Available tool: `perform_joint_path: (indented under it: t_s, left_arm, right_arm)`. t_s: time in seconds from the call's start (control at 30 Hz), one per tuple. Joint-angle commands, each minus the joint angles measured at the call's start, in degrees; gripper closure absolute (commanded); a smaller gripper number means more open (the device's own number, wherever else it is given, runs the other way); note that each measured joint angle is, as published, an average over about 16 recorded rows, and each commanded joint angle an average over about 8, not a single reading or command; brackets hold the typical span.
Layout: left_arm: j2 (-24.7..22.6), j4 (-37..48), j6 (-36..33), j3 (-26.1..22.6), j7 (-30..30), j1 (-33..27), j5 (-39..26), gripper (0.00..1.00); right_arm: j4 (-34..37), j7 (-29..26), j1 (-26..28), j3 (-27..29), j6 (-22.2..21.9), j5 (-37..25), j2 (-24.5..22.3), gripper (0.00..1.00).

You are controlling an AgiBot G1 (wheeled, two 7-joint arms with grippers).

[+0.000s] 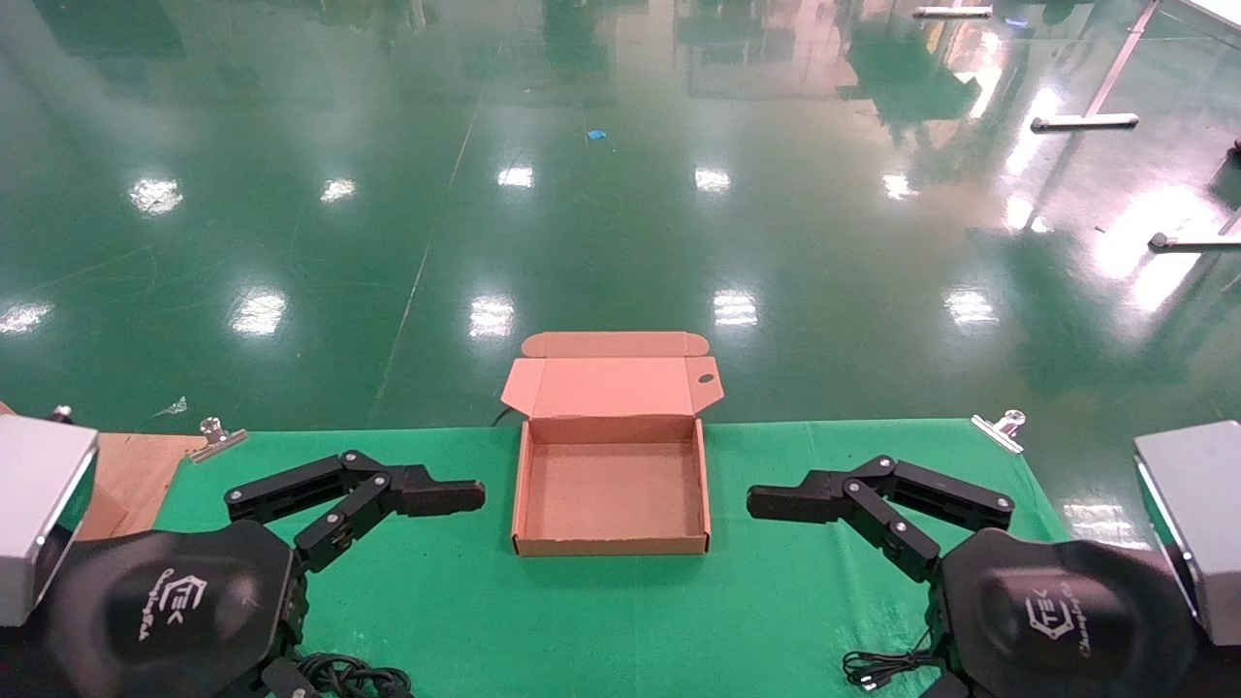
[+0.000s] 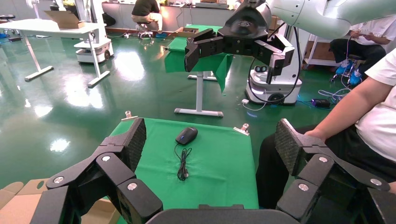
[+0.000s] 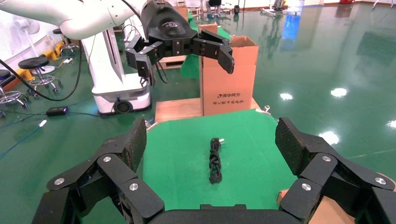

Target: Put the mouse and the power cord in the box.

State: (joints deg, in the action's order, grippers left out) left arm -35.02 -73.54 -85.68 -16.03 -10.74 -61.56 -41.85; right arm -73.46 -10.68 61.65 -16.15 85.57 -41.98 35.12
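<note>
While the box (image 1: 611,490) sits open in the middle of the green-covered counter (image 1: 582,620), with its hinged lid standing up at the far side and its brown floor bare, both arms hang low on either side of it. In the head view the left hand (image 1: 427,496) lies to the left of the box and the right hand (image 1: 805,501) to the right, each pointing inward toward the box walls and neither touching them.

Both hands are spread wide and hold nothing. The left wrist view shows its two ribbed pads (image 2: 136,142) far apart, and between them, farther off on the green cloth, lies the mouse (image 2: 186,135), a small black oval with its thin wire (image 2: 183,164) bundled just beside it. That spot is near the counter's right-hand end, where metal clips (image 2: 242,129) pin the cloth.

The right wrist view likewise shows its pads (image 3: 136,141) well apart. Beyond them the power cord (image 3: 214,160) rests on the cloth as a tight coiled bundle, plug end toward the counter's left edge. A tall brown carton (image 3: 229,77) with printed lettering stands past that edge.

In the head view, part of the cord's black loops (image 1: 354,676) appears at the near left and the mouse wire (image 1: 877,669) at the near right.
</note>
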Motion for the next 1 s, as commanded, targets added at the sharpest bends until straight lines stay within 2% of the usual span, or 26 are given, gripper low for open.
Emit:
perform_joint_path:
  t_s: [0.03, 0.8, 0.9, 1.0]
  left_arm:
    - [0.0, 0.0, 0.0, 0.0, 0.0, 0.0, 0.0, 0.0]
    - [0.0, -0.1, 0.0, 0.0, -0.1, 0.0, 0.0, 0.0]
    - [0.4, -0.4, -0.4, -0.4, 0.3, -0.3, -1.4, 0.0]
    - [1.0, -1.0, -1.1, -1.6, 0.7, -1.6, -4.8, 0.0]
  right_arm:
    - [0.0, 0.0, 0.0, 0.0, 0.0, 0.0, 0.0, 0.0]
    - [0.0, 0.0, 0.0, 0.0, 0.0, 0.0, 0.0, 0.0]
    - [-0.7, 0.3, 0.4, -0.5, 0.1, -1.8, -0.4, 0.0]
    - [-1.9, 0.8, 2.5, -2.3, 0.4, -7.3, -0.8, 0.0]
